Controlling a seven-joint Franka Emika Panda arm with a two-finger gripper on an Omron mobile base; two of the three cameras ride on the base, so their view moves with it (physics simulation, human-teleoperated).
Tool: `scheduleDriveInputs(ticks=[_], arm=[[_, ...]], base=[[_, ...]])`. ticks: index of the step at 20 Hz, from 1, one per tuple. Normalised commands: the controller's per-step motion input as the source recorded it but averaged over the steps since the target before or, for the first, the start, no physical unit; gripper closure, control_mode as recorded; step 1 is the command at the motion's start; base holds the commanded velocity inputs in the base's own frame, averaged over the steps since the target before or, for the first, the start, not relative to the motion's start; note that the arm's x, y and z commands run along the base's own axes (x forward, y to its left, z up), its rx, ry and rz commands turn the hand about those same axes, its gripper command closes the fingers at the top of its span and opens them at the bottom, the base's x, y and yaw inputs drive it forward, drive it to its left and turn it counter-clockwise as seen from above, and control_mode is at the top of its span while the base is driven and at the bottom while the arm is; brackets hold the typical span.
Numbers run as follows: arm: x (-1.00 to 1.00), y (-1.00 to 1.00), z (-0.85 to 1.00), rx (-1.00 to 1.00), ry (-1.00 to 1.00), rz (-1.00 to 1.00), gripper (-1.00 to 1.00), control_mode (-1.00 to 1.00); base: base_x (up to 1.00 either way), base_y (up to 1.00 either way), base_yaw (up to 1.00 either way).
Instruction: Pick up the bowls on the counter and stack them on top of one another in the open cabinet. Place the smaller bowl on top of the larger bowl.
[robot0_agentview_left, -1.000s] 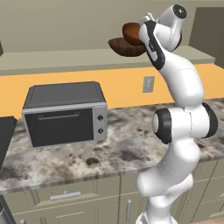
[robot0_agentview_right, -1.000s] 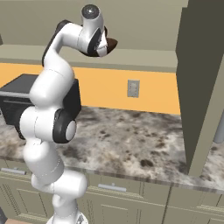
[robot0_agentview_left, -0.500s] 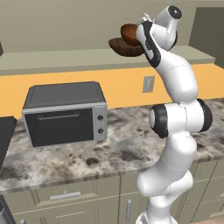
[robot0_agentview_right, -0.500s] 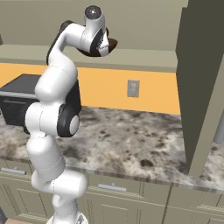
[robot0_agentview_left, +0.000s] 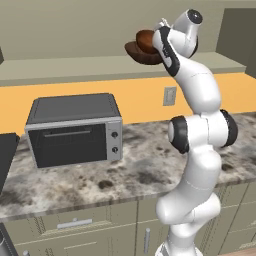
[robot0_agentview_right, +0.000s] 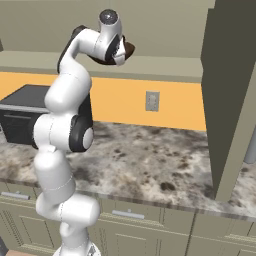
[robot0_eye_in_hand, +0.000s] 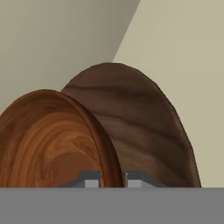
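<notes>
Kitchen sim again: long speckled counter (robot0_agentview_left: 150, 165) across the bottom, grey toaster oven (robot0_agentview_left: 75, 129) sitting on it at the left of my left base cam, orange backsplash behind, and above that the open cabinet (robot0_agentview_left: 75, 67) ledge where the action is. My arm is stretched all the way up to it. The larger bowl (robot0_agentview_left: 137, 52) looks to be sitting on the ledge already, and the smaller bowl (robot0_agentview_left: 146, 40) is in or just over it, showing above its rim in the left base cam. On the hand cam the gripper (robot0_eye_in_hand: 113, 178) has its two tips close together, one on each side of the smaller bowl's (robot0_eye_in_hand: 52, 140) rim, so I read that as clamped on the rim, with the larger bowl (robot0_eye_in_hand: 144, 127) right behind it. So I reckon I'm on the last step, setting the small one into the big one. What I can't tell from these angles is whether it's fully seated or a hair above. Next move as I see it: ease down until it rests centred, let go of the rim, then back straight out without dragging the stack along the ledge.
</notes>
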Motion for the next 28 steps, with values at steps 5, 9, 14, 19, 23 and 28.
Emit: scheduleDriveInputs(ticks=[5, 9, 14, 19, 23, 28], arm=[[0.1, 0.0, -0.17, 0.0, 0.06, 0.0, 1.0, -1.0], [0.09, 0.01, -0.11, -0.01, 0.07, 0.0, -1.0, -1.0], [0.11, 0.02, -0.03, -0.01, 0.03, 0.0, -1.0, -1.0], [0.13, 0.0, 0.0, 0.0, 0.0, 0.0, -1.0, -1.0], [0.1, 0.01, 0.02, 0.0, 0.0, 0.0, -1.0, -1.0], [0.05, 0.05, 0.15, 0.0, -0.03, 0.0, -1.0, -1.0]], base=[[0.0, 0.0, 0.0], [0.0, 0.0, 0.0], [0.0, 0.0, 0.0], [0.0, 0.0, 0.0], [0.0, 0.0, 0.0], [0.0, 0.0, 0.0]])
